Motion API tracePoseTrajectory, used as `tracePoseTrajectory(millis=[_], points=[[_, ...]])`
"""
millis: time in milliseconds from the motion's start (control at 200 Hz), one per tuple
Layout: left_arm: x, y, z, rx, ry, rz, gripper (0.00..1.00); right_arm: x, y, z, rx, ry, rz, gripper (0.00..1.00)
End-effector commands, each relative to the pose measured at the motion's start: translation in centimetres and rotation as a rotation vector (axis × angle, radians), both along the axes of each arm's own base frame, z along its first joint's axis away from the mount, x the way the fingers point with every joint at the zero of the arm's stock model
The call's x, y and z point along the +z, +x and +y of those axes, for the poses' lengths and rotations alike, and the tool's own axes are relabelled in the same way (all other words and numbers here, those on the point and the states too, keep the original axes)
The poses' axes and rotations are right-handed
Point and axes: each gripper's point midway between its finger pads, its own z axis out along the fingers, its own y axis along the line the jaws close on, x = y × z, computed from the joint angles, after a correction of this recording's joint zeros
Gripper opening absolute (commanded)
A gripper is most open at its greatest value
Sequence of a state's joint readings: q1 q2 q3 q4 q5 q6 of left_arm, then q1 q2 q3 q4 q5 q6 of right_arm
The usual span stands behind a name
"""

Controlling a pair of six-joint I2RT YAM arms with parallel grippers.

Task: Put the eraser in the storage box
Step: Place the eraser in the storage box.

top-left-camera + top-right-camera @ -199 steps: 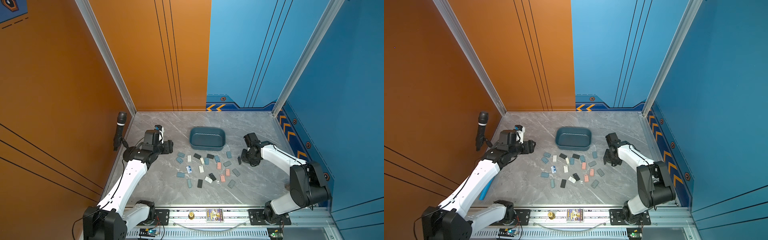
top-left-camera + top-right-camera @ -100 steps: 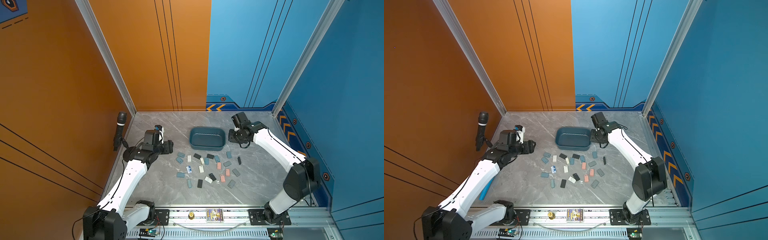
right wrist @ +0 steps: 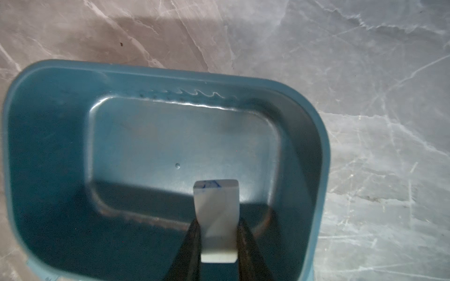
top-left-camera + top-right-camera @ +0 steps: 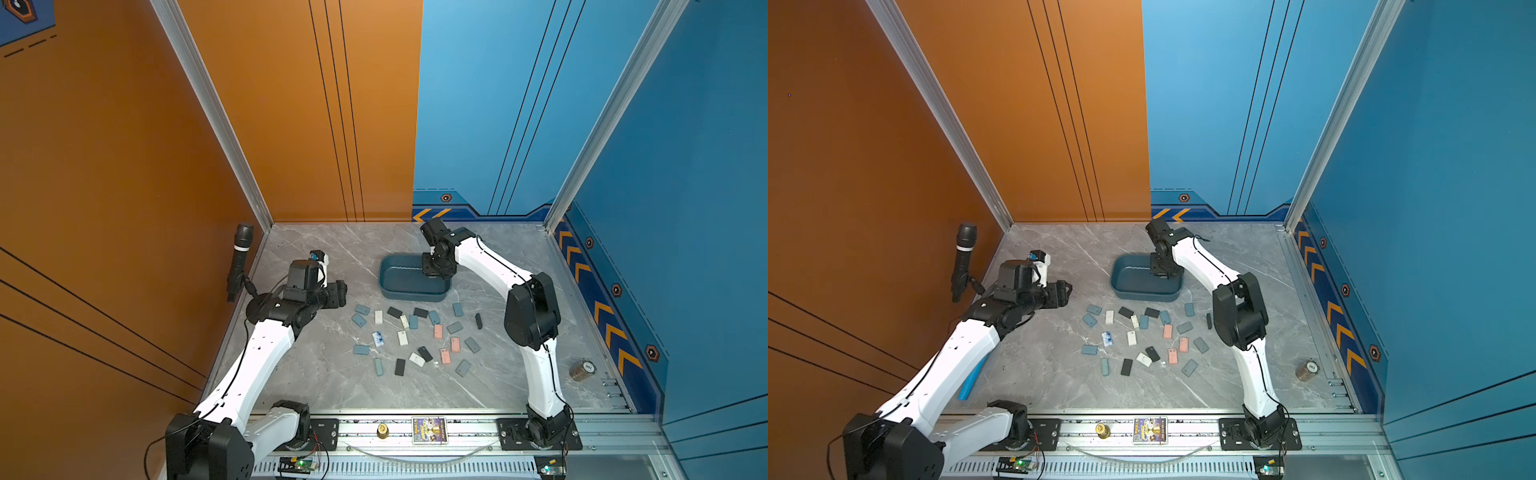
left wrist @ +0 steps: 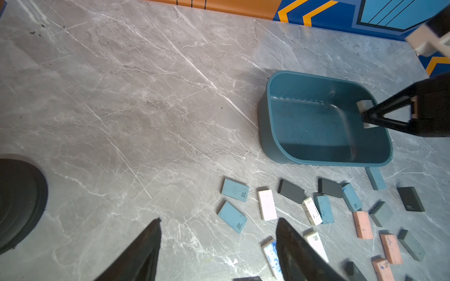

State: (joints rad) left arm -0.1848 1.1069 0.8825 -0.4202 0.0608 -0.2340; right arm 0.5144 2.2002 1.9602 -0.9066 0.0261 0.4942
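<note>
The storage box is a shallow dark teal tub at the back middle of the marble table. My right gripper hangs over the box's right end, shut on a white eraser with blue marks on its tip. The left wrist view also shows that eraser in the black fingers above the box. The inside of the box holds nothing. My left gripper is open and holds nothing. It hangs well above the table, left of several loose erasers in front of the box.
Blue, white, black, grey and pink erasers lie scattered between the box and the table's front. A black microphone stands by the left wall. A brown roll lies at the right front. A blue strip lies under the left arm.
My right arm has swung from the right side of the eraser pile back and left to over the storage box, carrying the white eraser. The left arm has stayed still.
</note>
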Motion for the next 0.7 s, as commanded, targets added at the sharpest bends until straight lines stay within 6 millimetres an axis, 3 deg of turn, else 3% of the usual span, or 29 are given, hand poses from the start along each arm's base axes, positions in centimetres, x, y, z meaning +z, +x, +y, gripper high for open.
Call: tracePoseTrajectory(millis=[0, 300, 696], points=[[0.4, -0.4, -0.4, -0.01, -0.018, 0.005, 0.75, -0.8, -0.1, -0.5, -0.011, -0.032, 0.043, 0.23], [-0.1, -0.2, -0.6, -0.012, -0.027, 0.026, 0.75, -3.2, 2.6, -1.6, -0.065, -0.064, 0.052, 0.24], [-0.4, -0.1, -0.7, -0.014, -0.03, 0.036, 0.75, -4.7, 3.4, -2.5, -0.101, -0.087, 0.071, 0.3]])
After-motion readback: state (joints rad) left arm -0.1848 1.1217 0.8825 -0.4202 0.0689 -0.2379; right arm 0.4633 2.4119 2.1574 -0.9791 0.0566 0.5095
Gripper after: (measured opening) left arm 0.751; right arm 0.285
